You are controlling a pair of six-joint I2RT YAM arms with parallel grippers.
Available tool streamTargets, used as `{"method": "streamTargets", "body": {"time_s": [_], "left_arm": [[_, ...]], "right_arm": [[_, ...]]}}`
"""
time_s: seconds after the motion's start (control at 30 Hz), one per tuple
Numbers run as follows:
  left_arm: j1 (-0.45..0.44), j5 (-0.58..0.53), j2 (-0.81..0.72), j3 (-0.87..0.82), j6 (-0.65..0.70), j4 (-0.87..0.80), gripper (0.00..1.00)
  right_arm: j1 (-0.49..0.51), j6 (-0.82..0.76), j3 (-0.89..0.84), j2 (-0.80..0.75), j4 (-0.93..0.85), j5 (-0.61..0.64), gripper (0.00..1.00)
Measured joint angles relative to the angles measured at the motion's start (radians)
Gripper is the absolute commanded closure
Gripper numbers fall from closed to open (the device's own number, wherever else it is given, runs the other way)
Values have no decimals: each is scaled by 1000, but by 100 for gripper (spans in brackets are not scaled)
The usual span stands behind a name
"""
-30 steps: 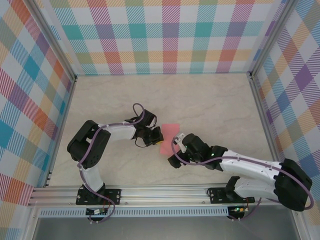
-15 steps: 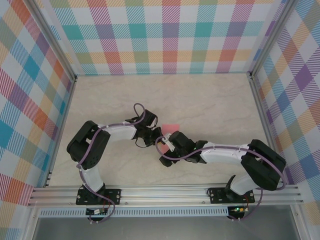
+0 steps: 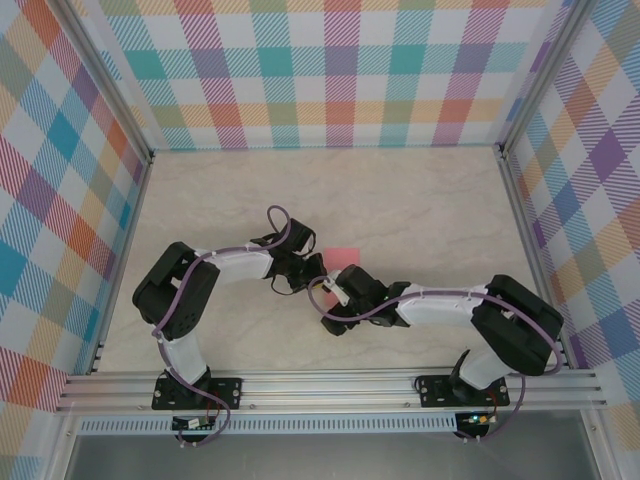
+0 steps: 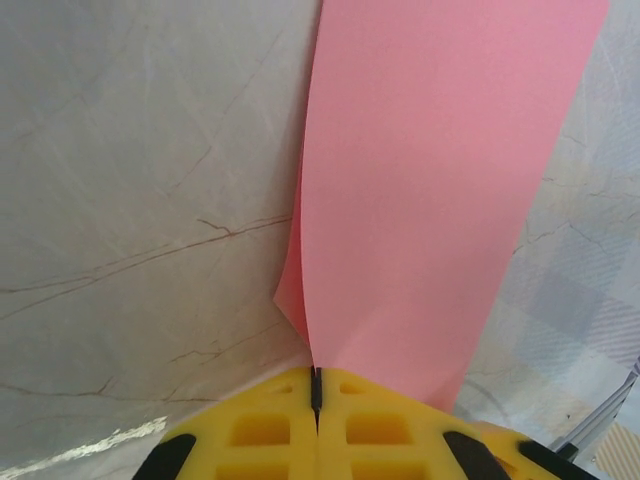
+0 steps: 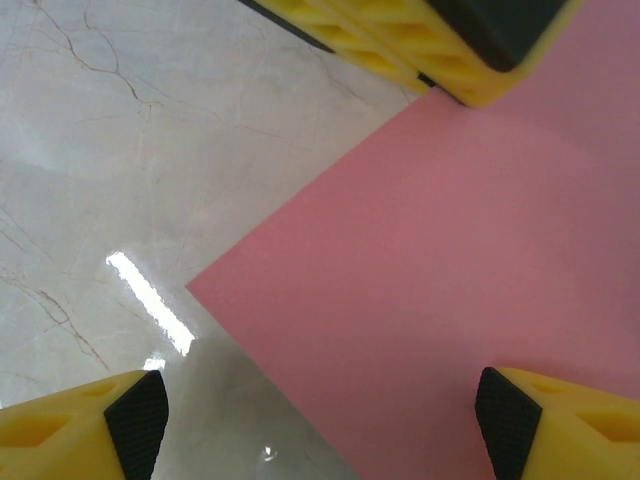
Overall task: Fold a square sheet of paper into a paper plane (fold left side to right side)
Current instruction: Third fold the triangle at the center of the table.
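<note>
- Left pincer point(image 4: 315, 398) is squeezed shut on one edge of the pink paper point(image 4: 440, 180). That edge stands up a little.
- The pink paper sits near the middle of the desk point(image 3: 420, 200), well away from all four edges.
- Right pincer point(image 5: 320, 410) hangs wide open over a paper corner and holds nothing. One finger is above paper, one above bare desk.
- My guess at trouble: if the left pincer pulls while nothing presses the paper down, the paper could slide and crease crooked.
- I can read no words or labels.
</note>
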Motion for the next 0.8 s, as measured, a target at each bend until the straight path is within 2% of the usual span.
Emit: {"method": "streamTargets", "body": {"time_s": [0.1, 0.2, 0.43, 0.53, 0.8], "left_arm": [[0, 0, -3, 3, -6, -3, 98], [-1, 0, -3, 10, -19, -14, 99], [-1, 1, -3, 17, -34, -16, 100], [-2, 1, -3, 18, -38, -17, 100], [-2, 1, -3, 26, -42, -22, 100]], "right_arm": [[16, -26, 0, -93, -20, 44, 15], [62, -62, 0, -166, -17, 115, 6], [178, -127, 0, -101, 3, 291, 3], [195, -155, 2, -30, 18, 340, 5], [196, -237, 58, 100, 59, 401, 24]]}}
